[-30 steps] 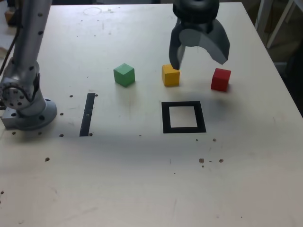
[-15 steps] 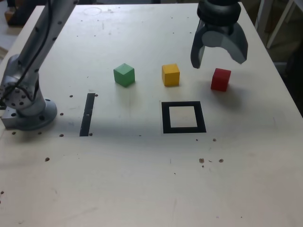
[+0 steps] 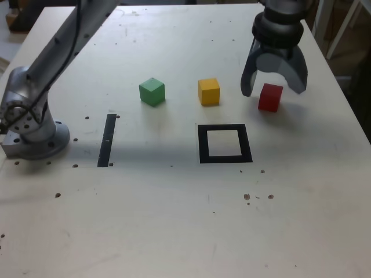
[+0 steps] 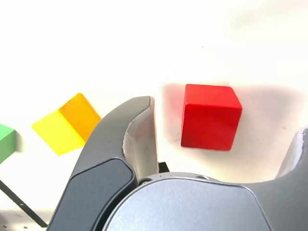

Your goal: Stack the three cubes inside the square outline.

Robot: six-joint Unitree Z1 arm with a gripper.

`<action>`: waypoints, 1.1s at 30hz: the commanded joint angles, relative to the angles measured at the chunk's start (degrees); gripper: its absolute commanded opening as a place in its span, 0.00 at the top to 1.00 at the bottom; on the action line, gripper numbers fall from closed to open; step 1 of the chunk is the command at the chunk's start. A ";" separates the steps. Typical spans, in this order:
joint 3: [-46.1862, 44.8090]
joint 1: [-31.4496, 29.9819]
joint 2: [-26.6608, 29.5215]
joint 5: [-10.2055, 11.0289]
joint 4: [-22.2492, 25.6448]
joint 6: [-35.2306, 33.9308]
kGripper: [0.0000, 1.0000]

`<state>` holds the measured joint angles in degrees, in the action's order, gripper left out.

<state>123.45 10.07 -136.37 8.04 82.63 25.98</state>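
The red cube (image 3: 270,97) rests on the table toward the exterior view's right, and my gripper (image 3: 274,90) hangs wide open just behind and above it, a finger on each side. In the wrist view the red cube (image 4: 210,117) lies between the two grey fingers (image 4: 127,144), untouched. The yellow cube (image 3: 208,91) stands to its left in the exterior view, and the green cube (image 3: 152,91) farther left. The square outline (image 3: 224,143), black with a pale centre, lies in front of the yellow and red cubes with nothing in it.
A straight black strip (image 3: 106,139) lies on the table at the exterior view's left, beside the arm's grey base (image 3: 32,130). The table's right edge (image 3: 348,98) runs close to the red cube. Small dark specks dot the tabletop.
My gripper has travelled from beside the yellow cube toward the exterior view's right and come down over the red cube. The cubes have not moved.
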 commanded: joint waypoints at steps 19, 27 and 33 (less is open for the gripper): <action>3.83 0.04 -4.30 -1.13 1.29 0.42 0.28; 3.89 0.03 -4.49 -0.89 1.19 0.28 0.61; 3.82 0.04 -4.46 -0.75 1.34 0.30 0.70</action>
<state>127.13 10.07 -140.58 7.16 83.72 26.31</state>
